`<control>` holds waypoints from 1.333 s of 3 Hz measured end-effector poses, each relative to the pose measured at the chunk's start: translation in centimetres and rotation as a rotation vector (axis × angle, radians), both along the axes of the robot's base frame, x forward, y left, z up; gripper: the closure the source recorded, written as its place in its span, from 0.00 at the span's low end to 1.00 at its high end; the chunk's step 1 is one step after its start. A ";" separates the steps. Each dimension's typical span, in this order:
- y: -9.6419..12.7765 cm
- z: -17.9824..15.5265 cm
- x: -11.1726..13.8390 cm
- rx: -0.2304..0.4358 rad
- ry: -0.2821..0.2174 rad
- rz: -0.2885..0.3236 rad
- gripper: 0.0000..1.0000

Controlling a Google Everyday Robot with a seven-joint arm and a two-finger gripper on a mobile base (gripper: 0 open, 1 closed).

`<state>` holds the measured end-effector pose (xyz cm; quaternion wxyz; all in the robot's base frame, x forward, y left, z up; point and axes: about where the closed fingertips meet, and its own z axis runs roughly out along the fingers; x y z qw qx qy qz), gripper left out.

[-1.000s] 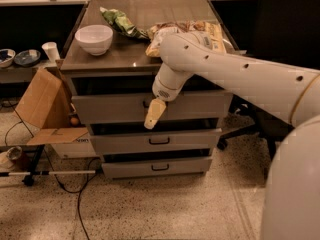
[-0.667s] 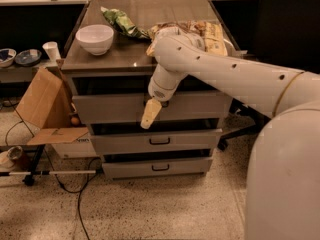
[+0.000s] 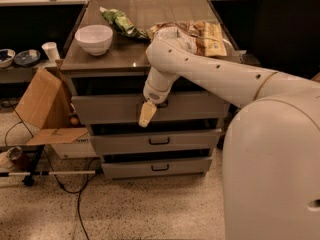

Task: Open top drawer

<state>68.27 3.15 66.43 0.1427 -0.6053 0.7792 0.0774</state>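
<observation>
The top drawer (image 3: pixel 110 108) is the tallest grey front of the three in the metal cabinet. It stands a little forward of the cabinet, with a dark gap above it. Its handle is partly hidden behind my wrist. My gripper (image 3: pixel 146 115) hangs pointing down against the middle of this drawer front, its tan tip reaching the drawer's lower edge. My white arm (image 3: pixel 215 74) reaches in from the right across the cabinet's front corner.
On the cabinet top are a white bowl (image 3: pixel 94 38), a green snack bag (image 3: pixel 119 21) and a brown chip bag (image 3: pixel 205 34). The middle drawer (image 3: pixel 120 143) and bottom drawer (image 3: pixel 125 169) sit below. A cardboard box (image 3: pixel 42 106) and floor cables (image 3: pixel 75 194) lie left.
My gripper has shifted slightly left along the top drawer front. The view of the cabinet has not changed. The drawer's position looks unchanged.
</observation>
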 end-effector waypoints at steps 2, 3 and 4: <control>-1.1 0.8 -0.7 0.002 0.011 -0.004 0.38; -1.1 1.4 -0.7 0.002 0.012 -0.004 0.19; -4.3 2.0 -4.4 -0.012 0.054 0.049 0.00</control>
